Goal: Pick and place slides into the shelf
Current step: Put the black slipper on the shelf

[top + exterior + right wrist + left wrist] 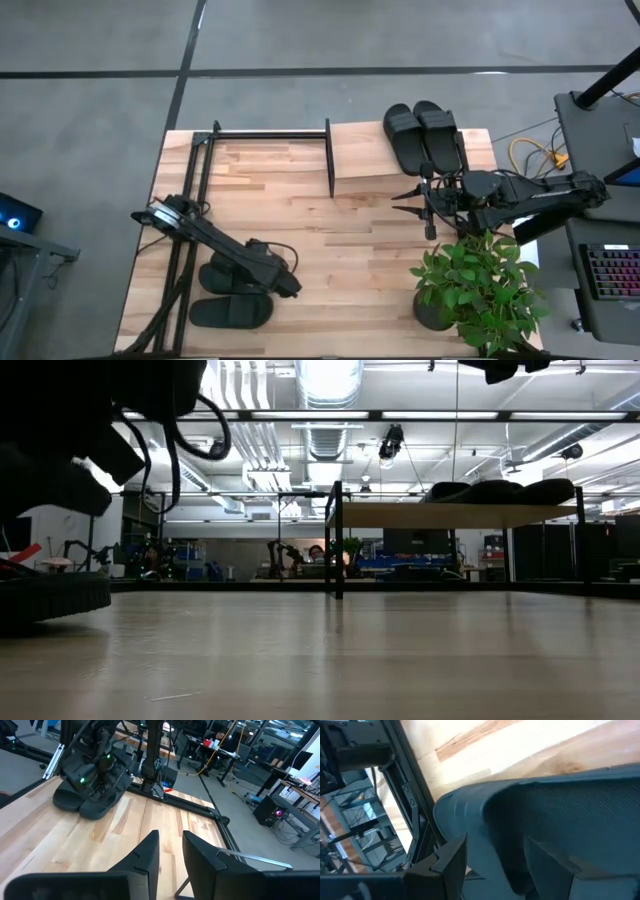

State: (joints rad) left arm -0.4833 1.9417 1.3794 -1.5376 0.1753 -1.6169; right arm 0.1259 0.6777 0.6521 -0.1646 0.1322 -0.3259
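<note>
Where wood lies bare — matte oval slides [232, 312].

Bright ceiling lights [325, 378] glare in the low view, leaving the near arm [70, 430] a dark silhouette. The tabletop [300, 215] is evenly lit from overhead. The close sandal [555, 815] looks soft and blurred.

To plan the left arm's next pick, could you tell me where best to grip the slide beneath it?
Probably the wide strap band: the slide lies flat, sole down, so the strap arches up as the one graspable ridge. The left gripper, fingers open, should come from above, straddling it.
</note>
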